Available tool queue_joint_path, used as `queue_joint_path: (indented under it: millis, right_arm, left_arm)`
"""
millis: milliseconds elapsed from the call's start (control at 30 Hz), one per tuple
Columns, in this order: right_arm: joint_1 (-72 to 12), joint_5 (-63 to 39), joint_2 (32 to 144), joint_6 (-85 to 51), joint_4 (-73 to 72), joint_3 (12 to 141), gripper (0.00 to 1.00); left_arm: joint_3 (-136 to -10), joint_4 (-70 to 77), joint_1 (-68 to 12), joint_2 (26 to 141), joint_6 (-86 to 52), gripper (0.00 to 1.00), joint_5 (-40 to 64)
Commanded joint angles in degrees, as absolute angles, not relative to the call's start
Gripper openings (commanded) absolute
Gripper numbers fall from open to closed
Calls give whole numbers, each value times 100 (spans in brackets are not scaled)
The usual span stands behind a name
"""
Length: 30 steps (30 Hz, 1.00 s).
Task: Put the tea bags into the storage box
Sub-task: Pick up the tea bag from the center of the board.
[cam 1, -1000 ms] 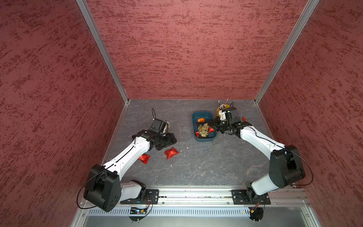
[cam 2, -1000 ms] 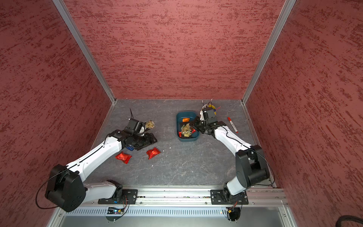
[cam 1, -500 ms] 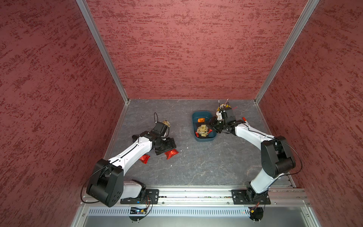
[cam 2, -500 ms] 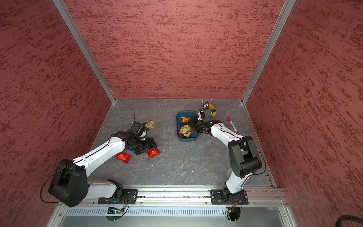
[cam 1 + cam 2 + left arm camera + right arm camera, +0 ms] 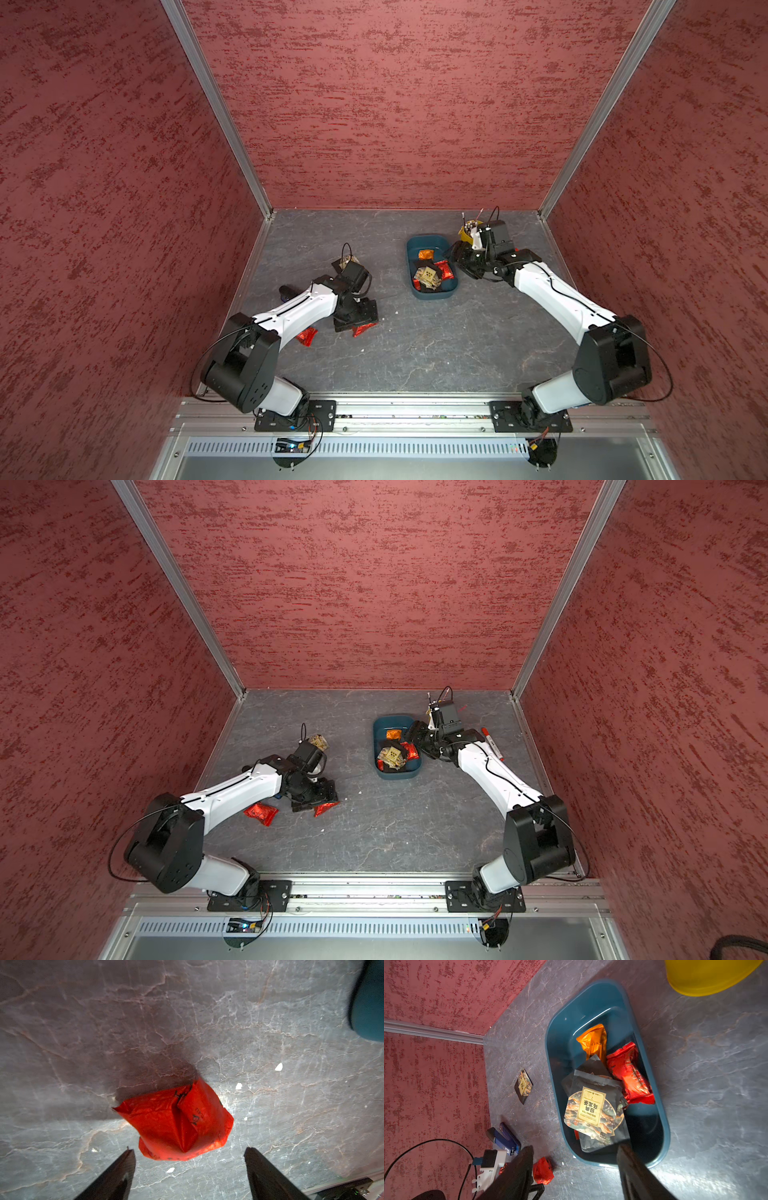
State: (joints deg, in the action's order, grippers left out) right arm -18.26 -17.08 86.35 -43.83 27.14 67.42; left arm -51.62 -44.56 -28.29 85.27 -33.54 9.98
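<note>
Your left gripper is spread wide and empty. A red foil tea bag lies on the table just off its tips. Your right gripper is spread too, holding nothing, at the rim of the storage box — orange, red and labelled tea bags lie inside.

Tea bag ahead of the left fingers was crinkled glossy foil. Storage box was smooth plastic; tabletop matt.
</note>
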Motion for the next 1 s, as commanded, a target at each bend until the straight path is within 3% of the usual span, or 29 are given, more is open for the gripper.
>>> queue_joint_path:
  millis: [0, 733, 967]
  right_arm:
    - [-1805, -1472, 8455, -4226, 3041, 6847, 69]
    - [-1657, -1511, 8143, -4106, 3204, 6640, 69]
    - [-1638, -1512, 8071, -4060, 3243, 6601, 69]
  left_arm:
    - [-5375, -4638, -2882, 8688, -3217, 87, 744]
    - [-5678, -4703, -3079, 9393, -3085, 82, 618]
    - [-5698, -4691, -3104, 9357, -3095, 73, 576]
